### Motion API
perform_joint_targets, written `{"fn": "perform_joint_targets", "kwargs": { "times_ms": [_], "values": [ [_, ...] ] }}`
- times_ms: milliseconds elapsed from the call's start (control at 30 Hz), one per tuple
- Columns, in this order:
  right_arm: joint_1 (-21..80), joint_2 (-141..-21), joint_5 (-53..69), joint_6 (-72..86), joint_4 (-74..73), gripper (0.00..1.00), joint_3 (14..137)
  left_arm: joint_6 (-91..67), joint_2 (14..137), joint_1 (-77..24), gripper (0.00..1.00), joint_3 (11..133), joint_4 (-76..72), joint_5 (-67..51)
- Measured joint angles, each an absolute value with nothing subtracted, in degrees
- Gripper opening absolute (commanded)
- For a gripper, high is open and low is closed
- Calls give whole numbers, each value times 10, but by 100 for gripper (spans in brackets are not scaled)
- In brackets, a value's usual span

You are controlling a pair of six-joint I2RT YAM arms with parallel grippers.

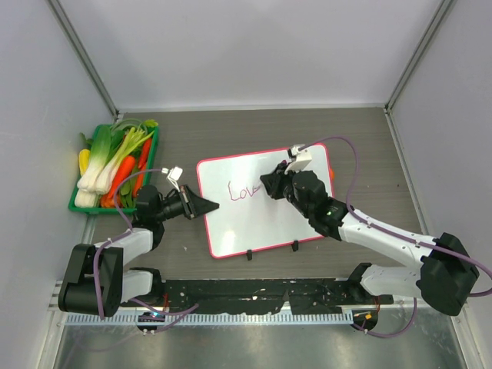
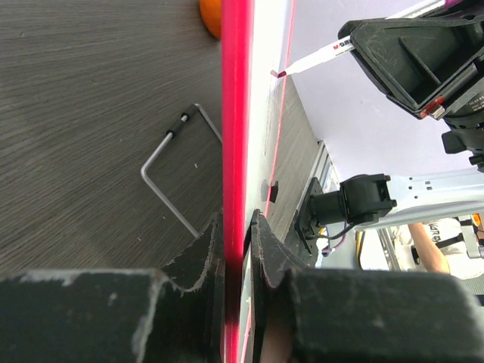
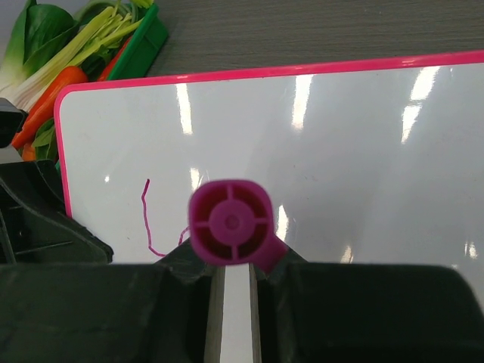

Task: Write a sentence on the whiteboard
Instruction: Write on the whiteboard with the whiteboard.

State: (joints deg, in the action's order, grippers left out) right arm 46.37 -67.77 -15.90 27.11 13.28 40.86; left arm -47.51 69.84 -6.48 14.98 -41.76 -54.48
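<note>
The whiteboard (image 1: 265,227), white with a pink-red frame and two black feet on its near edge, is held raised above the table. "Love" (image 1: 244,191) is written on it in pink. My left gripper (image 1: 209,206) is shut on the board's left frame edge (image 2: 236,113), one finger above and one below. My right gripper (image 1: 270,184) is shut on a pink marker (image 3: 231,221) and holds it tip down on the board (image 3: 340,136) at the end of the word. The marker tip (image 2: 281,73) touches the surface.
A green bin of vegetables (image 1: 115,165) stands left of the board. A bent metal wire (image 2: 166,181) lies on the table under the board. A small orange object (image 1: 332,173) sits at the board's right edge. Walls enclose the table on three sides.
</note>
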Motion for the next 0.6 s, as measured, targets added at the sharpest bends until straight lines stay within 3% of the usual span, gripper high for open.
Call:
{"fn": "perform_joint_targets", "kwargs": {
  "times_ms": [600],
  "values": [
    [464, -664, -131, 287, 147, 1, 380, -475, 698, -65, 0, 150, -417, -545]
  ]
}}
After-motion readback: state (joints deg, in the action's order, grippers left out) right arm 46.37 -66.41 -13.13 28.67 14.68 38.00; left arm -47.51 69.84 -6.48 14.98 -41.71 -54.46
